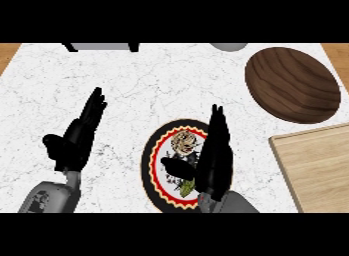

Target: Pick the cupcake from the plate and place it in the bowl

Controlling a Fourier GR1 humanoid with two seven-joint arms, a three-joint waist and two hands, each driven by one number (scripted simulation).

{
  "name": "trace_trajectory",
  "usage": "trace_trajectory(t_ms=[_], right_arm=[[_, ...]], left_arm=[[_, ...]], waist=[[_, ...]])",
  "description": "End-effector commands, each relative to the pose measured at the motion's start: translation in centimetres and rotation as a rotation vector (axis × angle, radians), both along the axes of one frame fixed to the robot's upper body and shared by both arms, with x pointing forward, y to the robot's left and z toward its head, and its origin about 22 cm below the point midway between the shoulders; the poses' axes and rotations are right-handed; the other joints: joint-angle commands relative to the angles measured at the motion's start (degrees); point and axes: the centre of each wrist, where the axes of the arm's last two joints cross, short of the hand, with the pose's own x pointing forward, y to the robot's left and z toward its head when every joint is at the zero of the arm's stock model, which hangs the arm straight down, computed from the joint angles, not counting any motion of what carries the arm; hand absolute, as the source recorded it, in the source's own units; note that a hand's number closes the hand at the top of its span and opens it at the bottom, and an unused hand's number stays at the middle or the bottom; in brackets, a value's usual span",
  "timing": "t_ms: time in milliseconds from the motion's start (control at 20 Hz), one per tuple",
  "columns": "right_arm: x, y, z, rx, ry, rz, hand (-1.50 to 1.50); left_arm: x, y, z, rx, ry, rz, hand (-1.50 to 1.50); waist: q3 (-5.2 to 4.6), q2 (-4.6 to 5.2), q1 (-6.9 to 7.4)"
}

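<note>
The cupcake is hidden from view on the round plate with a red, yellow and black rim (149, 165), which is set near the middle of the front edge of the white marbled surface (133, 75). The right hand (215, 160) is held over the plate's right side with fingers straight and holding nothing, its length pointing toward the far edge, so that the cupcake lies hidden beneath it; the left hand (79, 137) is kept open and well apart toward the left edge. The right hand is judged the nearer for the grasp, and the dark brown wooden bowl (291, 85) is found beyond it toward the far right corner.
</note>
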Motion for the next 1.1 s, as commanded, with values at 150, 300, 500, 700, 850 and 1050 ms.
trace_trajectory(t_ms=[150, 300, 500, 700, 850, 1050], right_arm=[[-0.7, 1.1, 1.1, 0.099, 0.075, -0.053, -1.5], [-2.1, 1.6, 0.2, 0.147, 0.03, -0.039, -1.5], [-2.0, 2.0, 1.1, 0.161, -0.027, -0.017, -1.5], [-1.5, 2.0, 0.6, 0.202, -0.046, -0.018, -1.5], [-1.7, 2.2, -0.7, 0.221, -0.019, -0.031, -1.5], [-2.1, 1.9, -2.8, 0.253, -0.029, -0.044, -1.5]], left_arm=[[0.6, 1.0, 0.1, 0.012, 0.005, 0.0, 0.0], [-1.5, -0.9, 0.7, -0.002, -0.007, -0.014, 0.0], [-0.7, -1.8, 1.4, -0.008, -0.019, 0.003, 0.0], [-0.4, -0.8, 0.5, 0.009, 0.017, 0.003, 0.0], [-0.9, -0.5, -0.1, 0.002, -0.007, 0.011, 0.0], [0.5, -1.1, 0.2, 0.002, -0.015, 0.0, 0.0]], waist=[[0.06, 0.2, 0.04], [0.09, 0.08, 0.41], [0.08, 0.08, 0.1], [0.08, 0.2, 0.19], [0.07, 0.24, 0.41], [0.09, 0.37, 0.23]])
